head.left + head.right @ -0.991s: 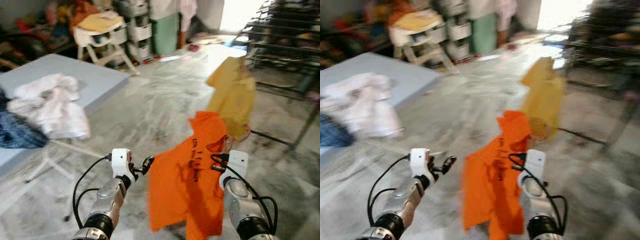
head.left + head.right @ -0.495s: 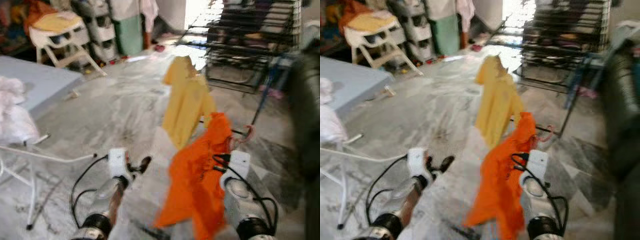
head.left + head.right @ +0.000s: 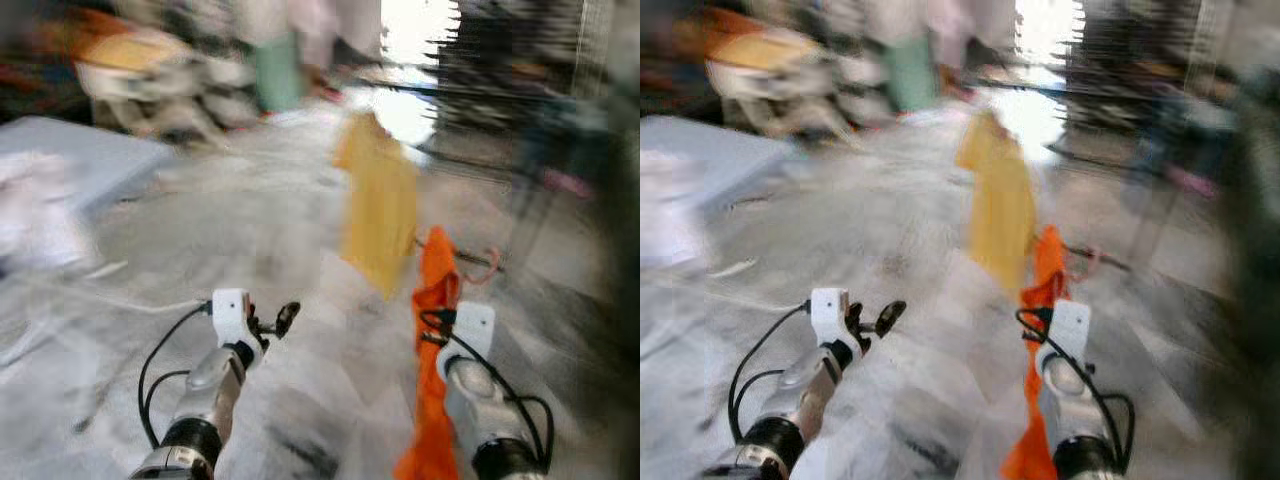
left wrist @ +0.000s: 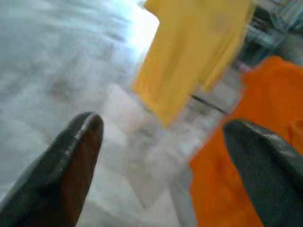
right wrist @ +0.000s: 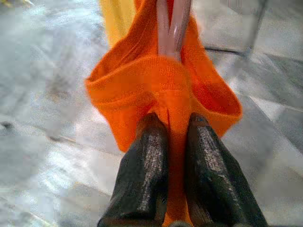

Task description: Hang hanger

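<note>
Right gripper (image 5: 173, 137): clamped on limp orange shirt (image 3: 432, 400) with pink plastic hanger (image 5: 173, 23) | left gripper (image 4: 161, 156): spread apart, empty | light, floppy load judged best held at stiff hanger.

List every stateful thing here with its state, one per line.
right gripper: shut on the orange shirt
orange shirt: on a pink hanger, hanging down from the right gripper
pink hanger: inside the orange shirt's neck, carried, not yet hung
left gripper: open, holding nothing
yellow shirt: hanging upright beyond the orange shirt
</note>
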Robot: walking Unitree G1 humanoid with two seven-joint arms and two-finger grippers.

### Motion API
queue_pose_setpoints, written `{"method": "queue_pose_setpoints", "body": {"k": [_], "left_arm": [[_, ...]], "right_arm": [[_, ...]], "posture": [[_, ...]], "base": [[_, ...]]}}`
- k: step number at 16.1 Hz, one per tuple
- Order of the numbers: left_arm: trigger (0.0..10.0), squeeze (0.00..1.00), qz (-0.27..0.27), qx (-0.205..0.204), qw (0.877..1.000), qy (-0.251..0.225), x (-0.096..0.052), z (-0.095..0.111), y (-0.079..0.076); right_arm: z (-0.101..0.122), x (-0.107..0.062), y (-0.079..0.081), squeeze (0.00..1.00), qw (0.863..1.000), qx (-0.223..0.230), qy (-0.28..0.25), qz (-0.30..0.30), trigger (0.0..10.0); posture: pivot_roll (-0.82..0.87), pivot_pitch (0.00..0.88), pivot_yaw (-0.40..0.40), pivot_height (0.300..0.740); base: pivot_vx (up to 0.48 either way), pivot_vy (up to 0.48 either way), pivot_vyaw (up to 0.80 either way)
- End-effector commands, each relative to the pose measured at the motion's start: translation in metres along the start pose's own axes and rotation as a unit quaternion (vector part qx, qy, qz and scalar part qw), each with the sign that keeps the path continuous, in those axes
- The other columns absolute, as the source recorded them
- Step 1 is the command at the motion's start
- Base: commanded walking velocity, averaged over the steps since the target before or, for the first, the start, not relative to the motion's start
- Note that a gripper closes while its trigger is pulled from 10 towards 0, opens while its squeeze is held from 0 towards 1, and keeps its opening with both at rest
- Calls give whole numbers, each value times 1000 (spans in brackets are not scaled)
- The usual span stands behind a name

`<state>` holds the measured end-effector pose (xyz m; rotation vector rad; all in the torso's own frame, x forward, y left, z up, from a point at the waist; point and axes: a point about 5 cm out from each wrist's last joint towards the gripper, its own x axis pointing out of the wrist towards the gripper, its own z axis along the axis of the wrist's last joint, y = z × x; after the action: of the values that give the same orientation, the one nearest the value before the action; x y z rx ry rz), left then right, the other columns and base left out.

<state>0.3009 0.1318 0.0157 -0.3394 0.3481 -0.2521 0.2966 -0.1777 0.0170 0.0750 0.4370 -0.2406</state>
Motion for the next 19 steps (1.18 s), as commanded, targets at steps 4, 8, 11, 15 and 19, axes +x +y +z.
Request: {"method": "queue_pose_setpoints", "body": {"k": [4, 8, 11, 15, 19], "left_arm": [[10000, 0, -1, 2, 1000, 4, 0, 0, 1], [10000, 0, -7, 1, 1000, 6, 0, -1, 0], [10000, 0, -13, 0, 1000, 12, -1, -3, -1], [10000, 0, -18, 0, 1000, 15, -2, -6, -2], [10000, 0, -18, 3, 1000, 18, -2, -7, -2]], "right_arm": [[15, 1, 7, 0, 999, 2, -35, 9, 10000], [19, 1, 4, 0, 999, -3, -48, -13, 10000], [30, 0, 5, 0, 997, -15, -78, -16, 10000], [35, -3, 6, 0, 994, -40, -98, -12, 10000], [33, -3, 6, 0, 995, -46, -92, -6, 10000]], "posture": [[-125, 0, 89, 740], [-129, 0, 88, 740], [-129, 0, 87, 740], [-131, 0, 86, 740], [-131, 0, 83, 740]], "base": [[375, 298, 0], [388, 282, 0], [393, 275, -533], [405, 254, -400], [412, 246, 0]]}}
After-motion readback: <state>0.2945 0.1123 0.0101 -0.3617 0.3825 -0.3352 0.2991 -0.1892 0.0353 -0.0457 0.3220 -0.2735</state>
